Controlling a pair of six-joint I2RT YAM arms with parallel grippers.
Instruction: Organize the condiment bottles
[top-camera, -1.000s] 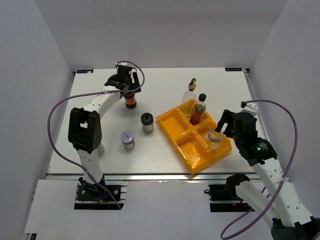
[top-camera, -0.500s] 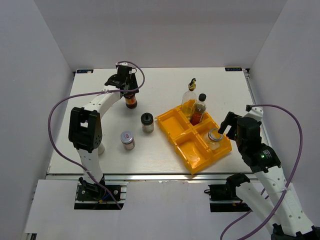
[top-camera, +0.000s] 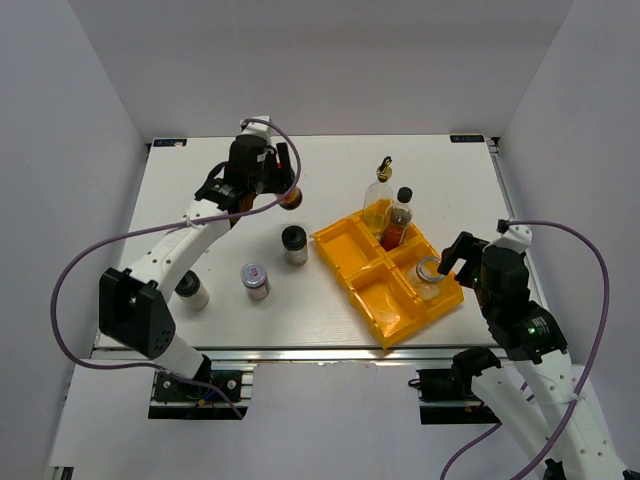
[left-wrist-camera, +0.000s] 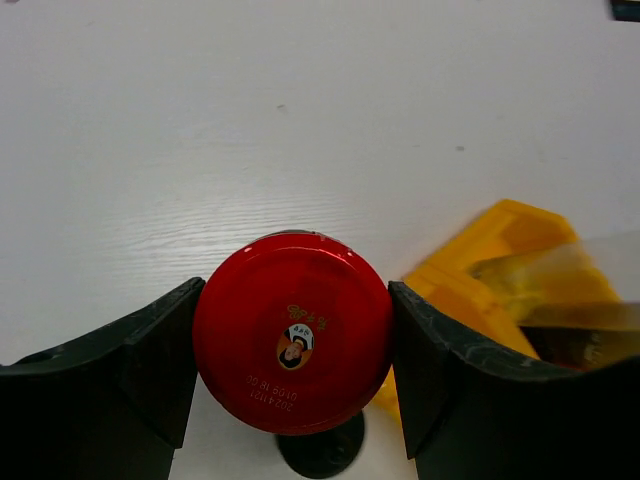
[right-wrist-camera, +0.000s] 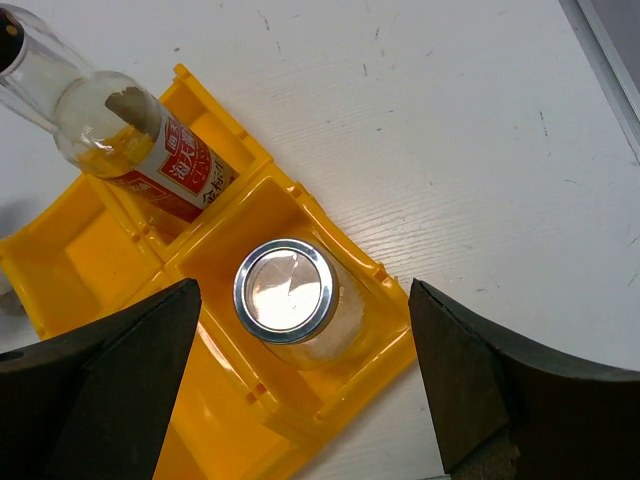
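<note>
Left fingers (left-wrist-camera: 130, 370) pinched the red jar (left-wrist-camera: 292, 345), held clear of the surface (top-camera: 330, 160), left of the tray (top-camera: 350, 250); right fingers (right-wrist-camera: 100, 400) stood spread above the shaker (right-wrist-camera: 285, 290) in the tray's right-hand compartment.

- Robotics lab test cell: plain white wall panels (top-camera: 320, 60) box in a bare white table (top-camera: 330, 170) on three sides.
- Two robot arms, the left arm (top-camera: 165, 255) and the right arm (top-camera: 525, 330), are mounted by an aluminium rail (top-camera: 330, 352) at the table's near edge, trailing loose purple cables (top-camera: 56, 300).
- The household items on the tabletop are condiment bottles (top-camera: 400, 215) and a yellow plastic tray (top-camera: 385, 312), under a fixed overhead camera and wrist cameras.
</note>
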